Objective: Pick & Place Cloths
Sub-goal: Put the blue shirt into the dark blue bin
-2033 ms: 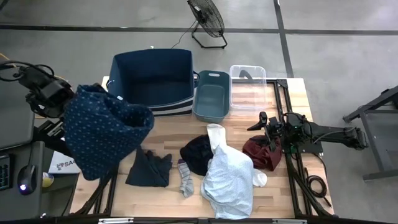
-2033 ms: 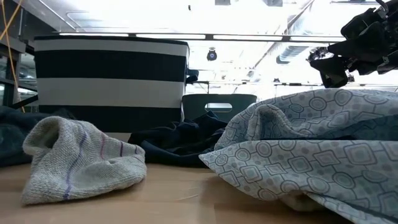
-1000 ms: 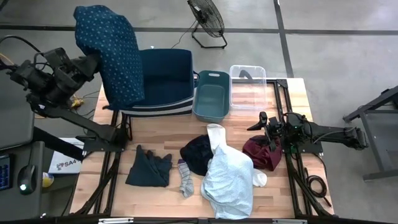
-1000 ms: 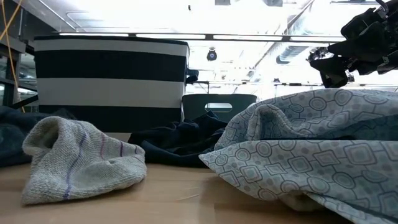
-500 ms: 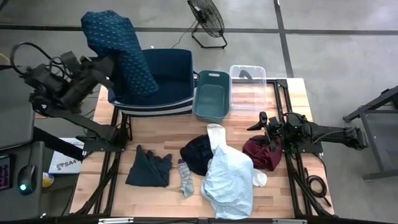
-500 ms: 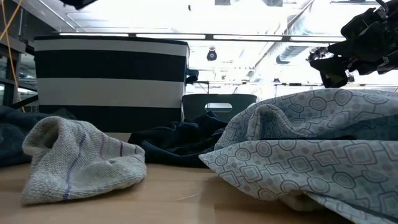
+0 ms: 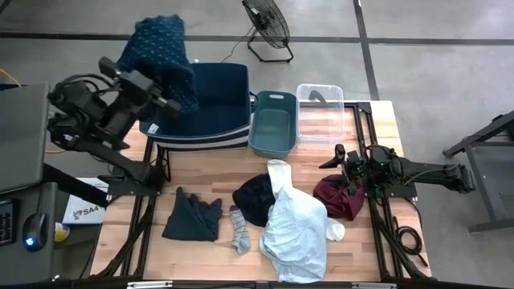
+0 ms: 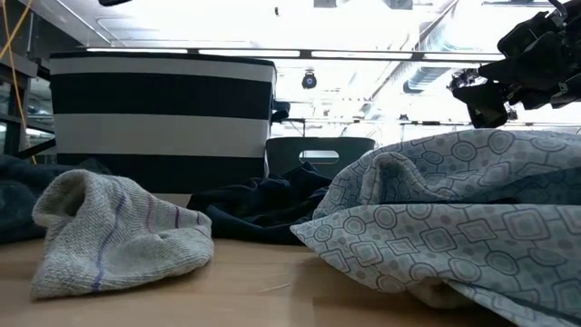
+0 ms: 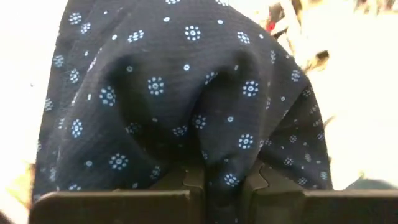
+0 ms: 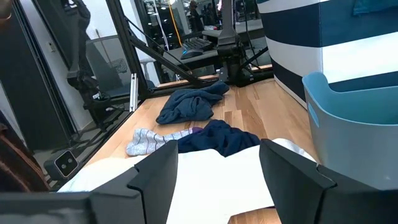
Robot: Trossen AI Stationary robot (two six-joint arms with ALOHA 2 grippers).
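Raised at the desk's ten o'clock, the left gripper (image 9: 214, 180) clenches the navy dotted fabric garment (image 7: 161, 50); the right gripper (image 7: 347, 163), fingers spread, rests at three o'clock.

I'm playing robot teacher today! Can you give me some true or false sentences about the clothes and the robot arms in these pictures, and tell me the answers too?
1. The left gripper is holding the navy dotted cloth. True.
2. The dotted cloth is lying flat on the table. False: it hangs in the air by the big striped bin.
3. The right gripper is carrying the pale patterned shirt. False: its fingers are open and empty, over the maroon cloth.
4. A grey sock lies on the table beside the shirt. True.
5. The small blue bin is full of clothes. False: it looks empty.
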